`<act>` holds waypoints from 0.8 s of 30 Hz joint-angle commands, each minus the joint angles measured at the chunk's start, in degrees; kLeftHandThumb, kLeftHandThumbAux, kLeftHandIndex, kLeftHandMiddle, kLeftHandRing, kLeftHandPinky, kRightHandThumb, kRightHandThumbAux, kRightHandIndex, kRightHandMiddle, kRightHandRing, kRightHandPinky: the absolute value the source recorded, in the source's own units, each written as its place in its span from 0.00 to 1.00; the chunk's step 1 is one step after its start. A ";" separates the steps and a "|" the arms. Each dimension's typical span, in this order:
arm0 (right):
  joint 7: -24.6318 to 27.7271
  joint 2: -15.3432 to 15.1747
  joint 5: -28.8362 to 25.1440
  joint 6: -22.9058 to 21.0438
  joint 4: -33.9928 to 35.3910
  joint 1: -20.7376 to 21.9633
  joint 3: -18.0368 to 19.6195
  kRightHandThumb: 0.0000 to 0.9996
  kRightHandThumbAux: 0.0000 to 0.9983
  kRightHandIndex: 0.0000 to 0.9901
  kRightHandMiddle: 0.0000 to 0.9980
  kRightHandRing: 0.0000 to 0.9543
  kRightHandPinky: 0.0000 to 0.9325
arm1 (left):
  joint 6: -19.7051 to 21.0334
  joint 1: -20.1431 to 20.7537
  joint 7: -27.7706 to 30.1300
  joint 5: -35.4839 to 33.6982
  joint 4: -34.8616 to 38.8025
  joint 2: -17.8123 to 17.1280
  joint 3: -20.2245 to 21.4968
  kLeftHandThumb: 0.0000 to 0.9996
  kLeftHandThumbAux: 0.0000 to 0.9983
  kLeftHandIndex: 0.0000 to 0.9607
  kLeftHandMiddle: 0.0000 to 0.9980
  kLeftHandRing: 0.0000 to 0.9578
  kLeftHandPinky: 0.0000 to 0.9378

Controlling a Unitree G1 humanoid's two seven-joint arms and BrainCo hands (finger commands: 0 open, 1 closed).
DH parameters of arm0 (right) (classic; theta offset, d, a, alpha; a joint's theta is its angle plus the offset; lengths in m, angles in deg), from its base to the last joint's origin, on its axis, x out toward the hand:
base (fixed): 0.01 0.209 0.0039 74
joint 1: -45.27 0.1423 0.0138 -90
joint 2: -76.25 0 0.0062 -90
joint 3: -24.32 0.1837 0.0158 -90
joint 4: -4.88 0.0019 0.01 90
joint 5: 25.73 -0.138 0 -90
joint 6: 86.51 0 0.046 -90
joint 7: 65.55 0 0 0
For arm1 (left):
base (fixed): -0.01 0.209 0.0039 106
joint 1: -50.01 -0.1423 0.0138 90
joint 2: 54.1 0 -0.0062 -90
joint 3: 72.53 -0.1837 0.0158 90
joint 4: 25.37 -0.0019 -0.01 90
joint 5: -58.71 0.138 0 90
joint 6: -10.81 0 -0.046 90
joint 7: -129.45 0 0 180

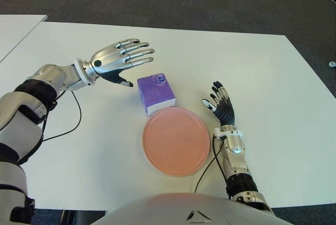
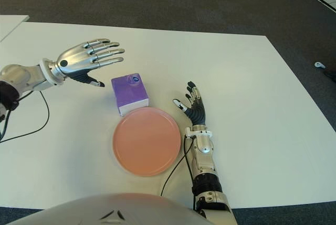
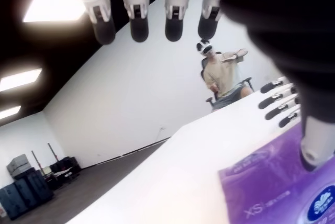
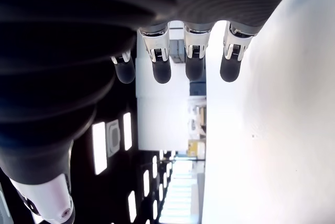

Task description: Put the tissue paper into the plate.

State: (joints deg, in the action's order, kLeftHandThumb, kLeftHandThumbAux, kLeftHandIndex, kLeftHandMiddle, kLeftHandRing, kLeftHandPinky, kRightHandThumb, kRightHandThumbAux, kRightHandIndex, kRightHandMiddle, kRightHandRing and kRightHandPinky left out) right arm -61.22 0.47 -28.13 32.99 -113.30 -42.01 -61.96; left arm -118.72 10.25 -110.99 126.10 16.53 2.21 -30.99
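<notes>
Right now the tissue paper [image 1: 155, 93], a purple pack with a white underside, sits on the table [image 1: 262, 78] touching the pink plate's [image 1: 176, 141] far rim. My left hand [image 1: 118, 59] hovers beside it, fingers spread and empty; my right hand [image 1: 222, 107] lies open right of the plate. Its print is unreadable.

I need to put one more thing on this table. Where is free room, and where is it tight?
The table is bare on its right part, beyond the right hand, and along the far edge. The near left, around the cable, is mostly free. It is crowded in the middle: the tissue pack sits against the plate, with the open left hand just beside it.
</notes>
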 commanded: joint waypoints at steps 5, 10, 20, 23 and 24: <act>1.02 1.38 -0.53 -5.05 -6.60 -6.71 -0.43 0.05 0.70 0.00 0.01 0.00 0.02 | -0.32 -5.39 3.34 -1.21 0.76 -0.74 3.72 0.11 0.52 0.00 0.00 0.00 0.00; 1.05 1.37 -0.44 -5.26 -6.60 -6.71 -0.42 0.05 0.70 0.00 0.00 0.00 0.02 | -1.27 -7.45 3.93 -0.39 -2.09 1.23 2.70 0.09 0.52 0.00 0.00 0.00 0.00; 1.08 1.08 -0.42 -5.24 -7.43 -6.43 -0.15 0.06 0.69 0.00 0.00 0.00 0.01 | -4.63 -5.91 6.74 1.93 -4.52 2.01 0.89 0.07 0.53 0.00 0.00 0.00 0.00; 1.01 1.04 -0.37 -5.10 -7.96 -6.31 -0.08 0.07 0.69 0.00 0.00 0.00 0.01 | -4.13 -4.87 6.02 3.64 -7.93 3.80 -0.59 0.07 0.53 0.00 0.00 0.00 0.00; 0.99 1.03 -0.36 -5.07 -8.13 -6.28 -0.05 0.08 0.69 0.00 0.00 0.00 0.01 | -3.85 -4.50 5.74 4.24 -9.35 4.57 -1.18 0.07 0.53 0.00 0.00 0.00 0.00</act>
State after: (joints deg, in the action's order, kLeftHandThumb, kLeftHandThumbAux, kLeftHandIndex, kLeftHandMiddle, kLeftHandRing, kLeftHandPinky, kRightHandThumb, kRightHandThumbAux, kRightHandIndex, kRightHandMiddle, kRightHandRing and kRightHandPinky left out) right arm -60.42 0.32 -28.20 32.99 -113.40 -42.04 -61.87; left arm -122.83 4.72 -105.44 127.82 11.00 4.18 -29.83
